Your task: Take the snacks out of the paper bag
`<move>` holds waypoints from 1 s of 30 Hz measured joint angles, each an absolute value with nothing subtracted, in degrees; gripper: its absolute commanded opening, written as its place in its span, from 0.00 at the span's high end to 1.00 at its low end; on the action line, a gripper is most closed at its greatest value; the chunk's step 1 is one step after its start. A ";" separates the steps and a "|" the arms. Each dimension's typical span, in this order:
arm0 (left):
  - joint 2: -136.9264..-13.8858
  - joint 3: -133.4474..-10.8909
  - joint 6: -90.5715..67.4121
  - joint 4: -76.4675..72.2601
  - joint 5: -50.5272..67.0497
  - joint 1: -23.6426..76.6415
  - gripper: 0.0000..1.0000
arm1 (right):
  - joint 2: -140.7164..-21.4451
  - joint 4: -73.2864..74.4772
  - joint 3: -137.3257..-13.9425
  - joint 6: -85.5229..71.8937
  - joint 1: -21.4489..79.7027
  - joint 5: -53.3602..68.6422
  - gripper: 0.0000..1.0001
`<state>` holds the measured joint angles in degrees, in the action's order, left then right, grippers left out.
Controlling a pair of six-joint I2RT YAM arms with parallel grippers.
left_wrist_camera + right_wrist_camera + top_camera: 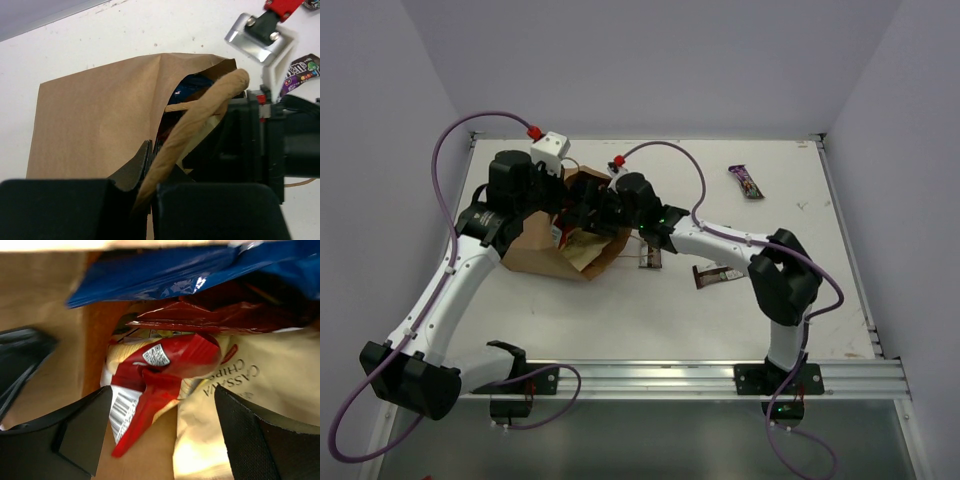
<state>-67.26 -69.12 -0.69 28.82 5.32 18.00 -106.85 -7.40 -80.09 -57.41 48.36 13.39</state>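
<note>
**Inside the paper bag (535,252), snacks sit between two wide fingers**

The bag lies on its side on the white table (800,260). One tan packet (250,390) in it says "CASSAVA CHIPS". Next to it, a red and white packet (165,365) shows a square code and a bar code. Above them lie a blue packet (165,275) and a dark red packet (210,317), with no words I can read.

The right gripper (164,395) is in the bag's mouth, its fingers spread wide with the red and white packet between them. Its arm bends at the elbow and reaches across to the bag.

The left gripper (150,200) is pressed together, pinching the bag's twisted handle (200,115). Its arm leans over the bag.

Two brown candy bars (650,260) lie just beside the bag. A purple bar (745,182) lies well apart from it.
</note>
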 measured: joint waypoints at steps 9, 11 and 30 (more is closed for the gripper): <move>-67.26 -69.12 -0.99 28.84 5.78 17.96 1.00 | -112.60 -10.79 -83.68 -61.87 49.19 15.35 0.35; -67.24 -69.12 -1.04 28.86 5.78 17.96 1.00 | -113.01 -11.49 -83.68 -62.13 49.19 15.94 0.54; -65.08 -67.18 -1.91 28.12 4.19 17.93 1.00 | -101.93 -13.17 -71.46 -59.42 45.36 20.40 1.00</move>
<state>-65.08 -67.18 -1.91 28.12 4.19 17.93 -101.93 -13.17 -71.46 -59.42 45.36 20.40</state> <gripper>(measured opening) 0.016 0.015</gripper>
